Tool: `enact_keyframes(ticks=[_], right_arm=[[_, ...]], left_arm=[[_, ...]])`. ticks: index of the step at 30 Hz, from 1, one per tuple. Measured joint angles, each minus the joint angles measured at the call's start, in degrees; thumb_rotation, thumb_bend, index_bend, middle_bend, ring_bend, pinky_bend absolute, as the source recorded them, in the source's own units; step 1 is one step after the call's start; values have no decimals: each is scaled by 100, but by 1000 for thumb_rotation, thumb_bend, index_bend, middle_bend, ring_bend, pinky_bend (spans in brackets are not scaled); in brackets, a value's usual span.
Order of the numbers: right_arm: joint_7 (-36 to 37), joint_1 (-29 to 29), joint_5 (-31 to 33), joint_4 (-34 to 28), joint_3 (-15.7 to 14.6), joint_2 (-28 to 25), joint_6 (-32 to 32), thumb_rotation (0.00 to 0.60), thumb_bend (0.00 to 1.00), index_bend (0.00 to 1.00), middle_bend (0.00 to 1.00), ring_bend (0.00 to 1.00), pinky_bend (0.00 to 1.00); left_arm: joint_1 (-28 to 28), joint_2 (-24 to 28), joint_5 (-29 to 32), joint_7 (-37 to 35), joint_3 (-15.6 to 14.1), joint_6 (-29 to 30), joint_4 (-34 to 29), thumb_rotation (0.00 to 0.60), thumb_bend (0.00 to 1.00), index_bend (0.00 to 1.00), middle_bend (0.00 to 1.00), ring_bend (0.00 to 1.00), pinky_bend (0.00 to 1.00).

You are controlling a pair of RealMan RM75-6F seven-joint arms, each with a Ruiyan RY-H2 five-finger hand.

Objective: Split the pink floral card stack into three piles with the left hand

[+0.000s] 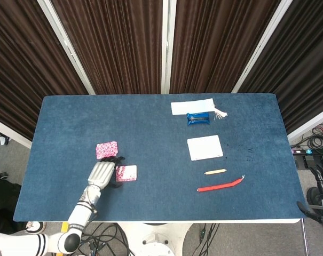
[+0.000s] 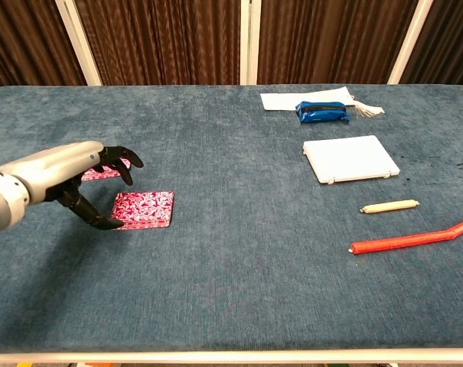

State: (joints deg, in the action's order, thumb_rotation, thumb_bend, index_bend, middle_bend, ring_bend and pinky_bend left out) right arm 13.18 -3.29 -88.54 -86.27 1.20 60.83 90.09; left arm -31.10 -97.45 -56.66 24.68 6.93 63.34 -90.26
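- Pink floral card stack (image 2: 143, 209) lies left of the middle of the blue table (image 2: 239, 290).
- Left hand (image 2: 78, 183) hovers at the stack's left side, fingers spread, holding nothing.
- Second pink pile (image 1: 107, 150) lies just beyond.

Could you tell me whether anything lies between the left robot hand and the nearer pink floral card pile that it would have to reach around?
Nothing visible does. The left robot hand hovers open at the left edge of the nearer pink floral card pile, with only bare blue table there. The second pile lies behind, out of the way.
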Motion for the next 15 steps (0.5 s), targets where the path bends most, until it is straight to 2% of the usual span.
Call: enact_keyframes(ticks=[6,15], right_arm=[[46,-5,25,44,6,8,-5,600,112,0,0,0,0],[87,1,24,85,0,18,-26,600,112,0,0,0,0]], left_arm=[[70,-441,-158,183,13,455,301,600,166,176,273,123,171],[80,-678,-159,279,-15,380,595,600,166,210,274,123,171]])
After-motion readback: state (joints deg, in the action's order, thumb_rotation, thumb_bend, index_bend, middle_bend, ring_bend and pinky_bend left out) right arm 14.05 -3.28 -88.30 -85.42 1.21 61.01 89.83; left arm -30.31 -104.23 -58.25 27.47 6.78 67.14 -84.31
